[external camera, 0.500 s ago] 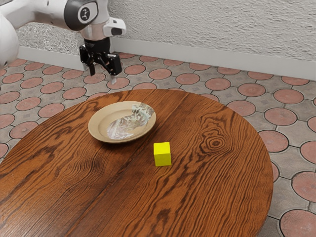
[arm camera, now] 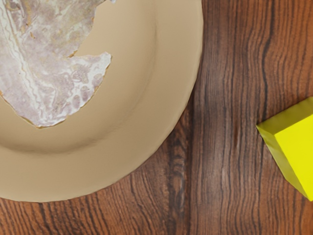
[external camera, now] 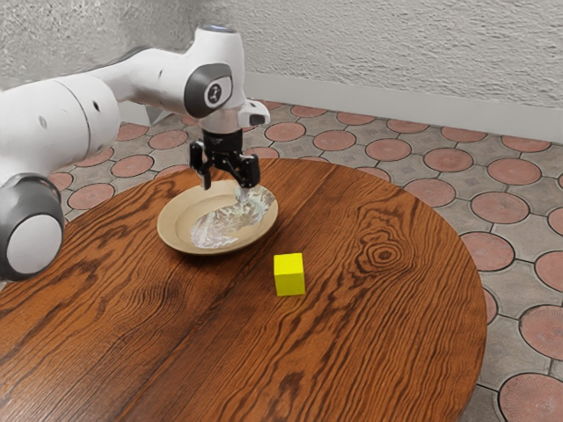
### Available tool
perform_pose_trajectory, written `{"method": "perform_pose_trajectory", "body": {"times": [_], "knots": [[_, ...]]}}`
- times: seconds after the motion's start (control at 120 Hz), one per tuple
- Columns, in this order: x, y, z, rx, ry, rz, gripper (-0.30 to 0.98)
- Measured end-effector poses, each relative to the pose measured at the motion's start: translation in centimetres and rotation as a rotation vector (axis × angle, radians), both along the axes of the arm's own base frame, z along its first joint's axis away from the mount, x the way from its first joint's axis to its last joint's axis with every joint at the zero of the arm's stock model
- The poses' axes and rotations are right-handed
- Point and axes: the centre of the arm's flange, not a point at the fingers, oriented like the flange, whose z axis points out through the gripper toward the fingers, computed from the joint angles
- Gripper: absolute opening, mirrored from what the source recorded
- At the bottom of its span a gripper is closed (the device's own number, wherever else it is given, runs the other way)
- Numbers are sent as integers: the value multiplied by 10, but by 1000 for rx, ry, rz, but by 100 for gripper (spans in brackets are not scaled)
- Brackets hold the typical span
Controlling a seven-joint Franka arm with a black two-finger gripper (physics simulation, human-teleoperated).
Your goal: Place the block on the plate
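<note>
1. Clearly, nearest in the exterior view, the yellow block (external camera: pixel 289 275) rests on the desk (external camera: pixel 378 343), beside the plate (external camera: pixel 170 229) and apart from it, so the pick comes first. The block looks small and smooth; a shove on one face before the other is met could slide or spin it away.
2. In the wrist view it sits askew to the claw (external camera: pixel 226 188). Closing without a turn could catch it by its corners, and a corner hold may twist loose on the lift.
3. Farther back, the plate has a raised rim. A low sweep toward the block could clip that and shift the plate; later, a release too near the edge could leave the block tilted.
4. Farthest, the claw hangs above the plate, its two fingers spread and empty. Dropping straight down from here would miss the block and press on the plate.
</note>
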Motion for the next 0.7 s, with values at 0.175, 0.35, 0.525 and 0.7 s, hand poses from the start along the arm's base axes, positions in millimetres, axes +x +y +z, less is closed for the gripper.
{"method": "perform_pose_trajectory", "body": {"times": [0.175,0.35,0.525,0.7], "knots": [[11,-12,-29,-54,-32,127,69],[6,-65,-69,-71,-47,274,69],[-10,-100,-109,-64,-41,443,69],[-18,-109,-128,-61,-41,600,69]]}}
